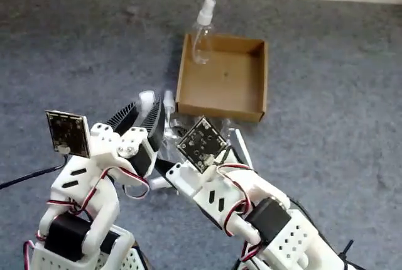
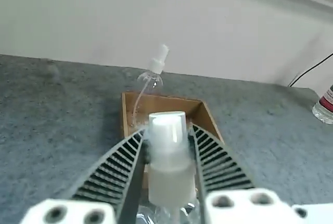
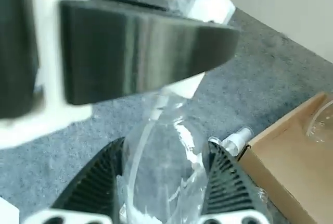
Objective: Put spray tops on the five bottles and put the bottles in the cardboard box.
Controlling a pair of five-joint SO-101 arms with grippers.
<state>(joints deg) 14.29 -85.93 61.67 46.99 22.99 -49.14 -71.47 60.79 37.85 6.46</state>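
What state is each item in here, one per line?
Left tool: shut on spray top.
Right tool: shut on clear bottle.
Spray top: over the clear bottle's neck, seating unclear.
Capped bottle: upright in cardboard box.
Cardboard box: open.
Loose spray top: lying on table by box.

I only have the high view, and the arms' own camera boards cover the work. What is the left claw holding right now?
Observer: The left claw is shut on a white spray top, with one finger on each side of it.
Operator: And the right claw underneath?
Observer: The right claw is shut around a clear bottle, gripping its body.
Operator: Is the top actually in that bottle?
Observer: Its dip tube runs down inside the bottle. I cannot tell whether the top is screwed tight.
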